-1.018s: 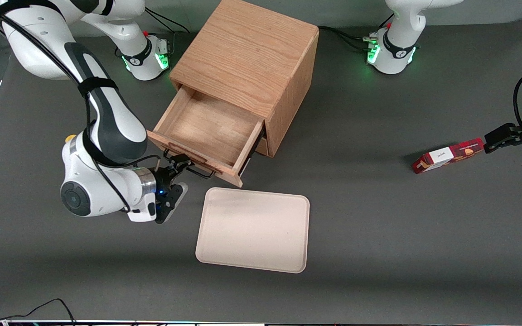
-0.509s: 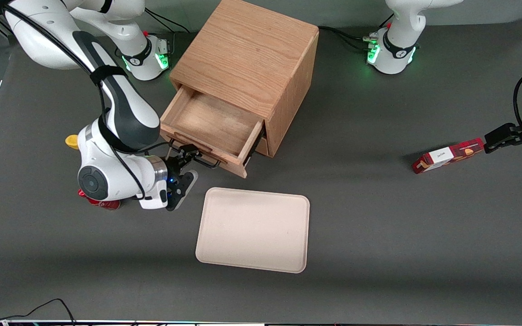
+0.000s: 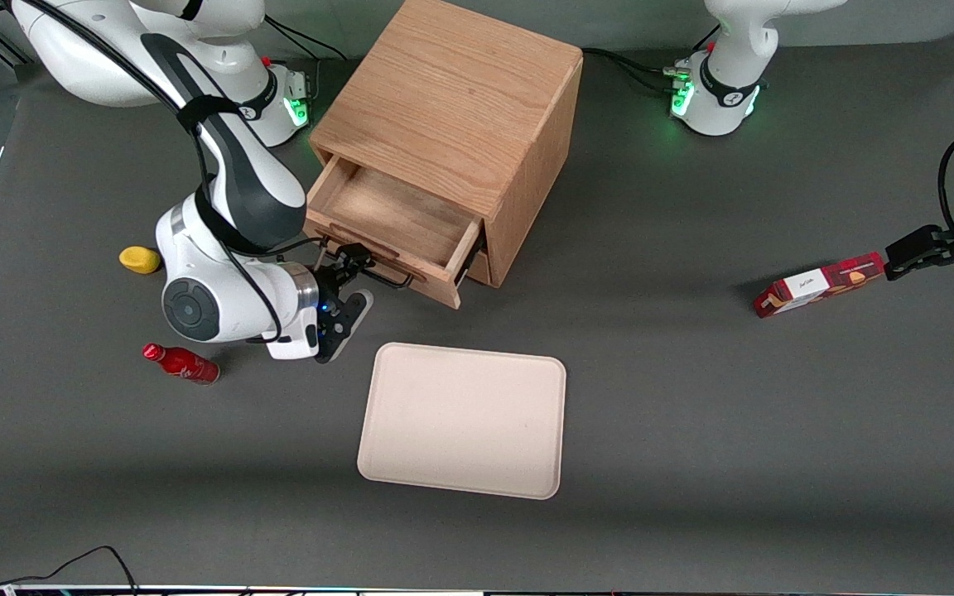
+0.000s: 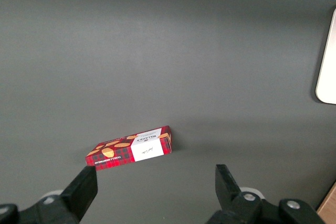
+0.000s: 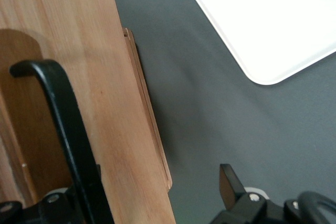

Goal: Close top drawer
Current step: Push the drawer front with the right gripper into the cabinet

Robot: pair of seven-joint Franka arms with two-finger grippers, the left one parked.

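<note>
The top drawer (image 3: 390, 217) is a light oak box with a thin black wire handle (image 3: 379, 271). It sticks partway out of the oak cabinet (image 3: 452, 99) and looks empty inside. My right gripper (image 3: 350, 285) is open and sits right at the drawer's front panel, at the handle. In the right wrist view the oak front panel (image 5: 113, 103) and the black handle (image 5: 68, 129) fill the space by the gripper (image 5: 147, 198). One black fingertip (image 5: 228, 181) shows over bare table; the other is over the front panel by the handle.
A cream tray (image 3: 460, 418) lies flat on the table nearer the front camera than the drawer; it also shows in the right wrist view (image 5: 273, 19). A red bottle (image 3: 181, 362) and a yellow object (image 3: 139, 260) lie by the working arm. A red box (image 3: 816, 285) lies toward the parked arm's end.
The drawer has slid farther into the cabinet, and my gripper has moved with it, away from the front camera. The arm's move has uncovered the red bottle and the yellow object.
</note>
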